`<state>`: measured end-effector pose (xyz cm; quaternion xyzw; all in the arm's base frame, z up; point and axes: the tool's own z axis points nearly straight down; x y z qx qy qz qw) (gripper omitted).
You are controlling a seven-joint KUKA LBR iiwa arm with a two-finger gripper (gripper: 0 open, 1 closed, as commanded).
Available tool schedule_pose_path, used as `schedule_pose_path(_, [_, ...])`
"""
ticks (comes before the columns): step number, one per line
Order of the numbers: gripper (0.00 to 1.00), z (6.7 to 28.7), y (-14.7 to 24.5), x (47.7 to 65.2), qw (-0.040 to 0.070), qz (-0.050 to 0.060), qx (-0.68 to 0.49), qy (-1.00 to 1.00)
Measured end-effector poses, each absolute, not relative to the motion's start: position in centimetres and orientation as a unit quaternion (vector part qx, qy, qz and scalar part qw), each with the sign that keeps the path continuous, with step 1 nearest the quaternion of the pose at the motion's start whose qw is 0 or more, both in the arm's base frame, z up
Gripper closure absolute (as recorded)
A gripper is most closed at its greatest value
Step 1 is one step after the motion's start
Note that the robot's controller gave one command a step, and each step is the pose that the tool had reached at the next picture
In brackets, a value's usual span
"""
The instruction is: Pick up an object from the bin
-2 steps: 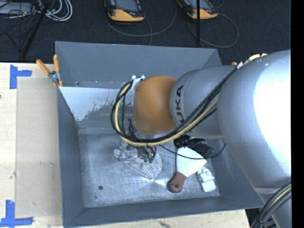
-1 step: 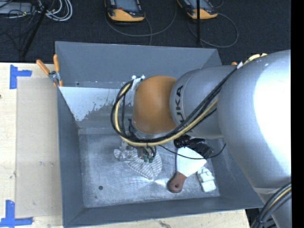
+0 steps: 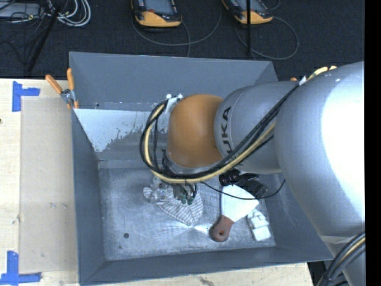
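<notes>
Near the centre of the grey bin [image 3: 89,219], the gripper [image 3: 172,194] is low over the far edge of a crumpled grey-checked cloth [image 3: 184,212]; whether it is wide or narrow cannot be told. Right of the cloth lie a brown-handled white spatula [image 3: 233,214] and a small white block [image 3: 259,226].

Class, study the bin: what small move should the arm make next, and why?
Probably a short drop straight down onto the checked cloth. The gripper sits just above its top edge, and the brown-handled spatula and the white block lie apart, toward the view's right.
</notes>
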<state>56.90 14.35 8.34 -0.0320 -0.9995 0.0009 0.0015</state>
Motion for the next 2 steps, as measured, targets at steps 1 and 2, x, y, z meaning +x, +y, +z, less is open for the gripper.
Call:
schedule_pose_path(1, [1.0, 10.2, 14.3, 56.8, 0.003, 0.001, -0.032, -0.999])
schedule_pose_path(2, [1.0, 12.1, 14.4, 56.9, 0.001, 0.0, -0.032, -0.999])
